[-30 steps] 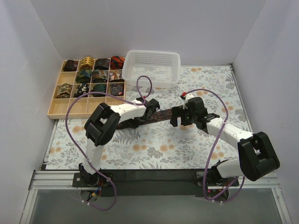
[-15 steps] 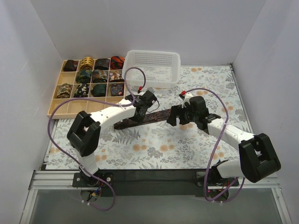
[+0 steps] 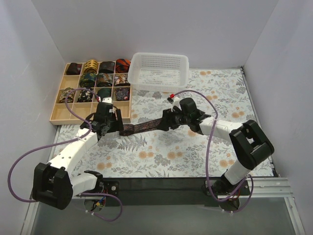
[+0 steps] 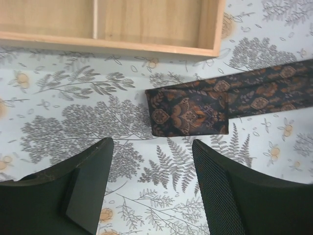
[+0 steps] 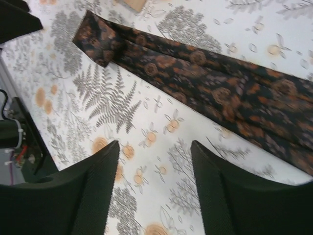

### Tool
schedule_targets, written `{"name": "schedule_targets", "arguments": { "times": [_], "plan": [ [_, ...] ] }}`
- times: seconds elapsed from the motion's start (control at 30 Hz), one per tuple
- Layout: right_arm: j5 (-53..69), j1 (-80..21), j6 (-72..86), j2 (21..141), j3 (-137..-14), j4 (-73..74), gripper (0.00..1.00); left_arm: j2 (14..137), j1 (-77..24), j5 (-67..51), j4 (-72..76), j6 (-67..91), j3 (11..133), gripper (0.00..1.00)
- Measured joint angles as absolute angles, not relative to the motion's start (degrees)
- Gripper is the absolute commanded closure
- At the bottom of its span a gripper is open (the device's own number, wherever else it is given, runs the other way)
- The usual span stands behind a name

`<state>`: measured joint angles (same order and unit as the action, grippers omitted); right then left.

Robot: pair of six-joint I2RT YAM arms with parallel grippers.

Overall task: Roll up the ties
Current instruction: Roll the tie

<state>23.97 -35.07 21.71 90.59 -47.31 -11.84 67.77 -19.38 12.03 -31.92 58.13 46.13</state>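
Note:
One dark brown-maroon tie (image 3: 144,127) with orange print lies flat as a strip on the floral mat. Its left end is folded over once (image 4: 188,115). My left gripper (image 3: 116,126) is open and empty, just left of that folded end. In the left wrist view the left gripper (image 4: 151,144) sits short of the fold. My right gripper (image 3: 165,121) is open and empty over the strip's right part. In the right wrist view the tie (image 5: 205,73) runs diagonally beyond the right gripper (image 5: 154,147). Several rolled ties (image 3: 98,81) fill the tray's far cells.
The gridded wooden tray (image 3: 56,117) stands at the back left, its near cells bare (image 4: 151,22), close to the left gripper. A white mesh basket (image 3: 159,71) stands at the back centre. Purple cables loop over both arms.
The left arm has swung out to the left and its gripper has drawn back from over the tie to its left end. The right gripper has moved left along the tie.

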Motion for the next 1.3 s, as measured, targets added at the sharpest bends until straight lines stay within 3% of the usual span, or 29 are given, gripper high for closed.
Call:
{"name": "schedule_targets", "arguments": {
  "times": [0.4,1.3],
  "plan": [
    [28.5,-41.3,28.7,105.8,-55.7,-22.0,0.68,68.5,-10.0,-8.8,-16.2,59.4,35.1,0.35],
    [32.8,-46.3,34.1,125.4,-72.6,-29.5,0.71,69.3,-8.8,-12.7,-3.3,65.1,28.7,0.33]
  ]
}}
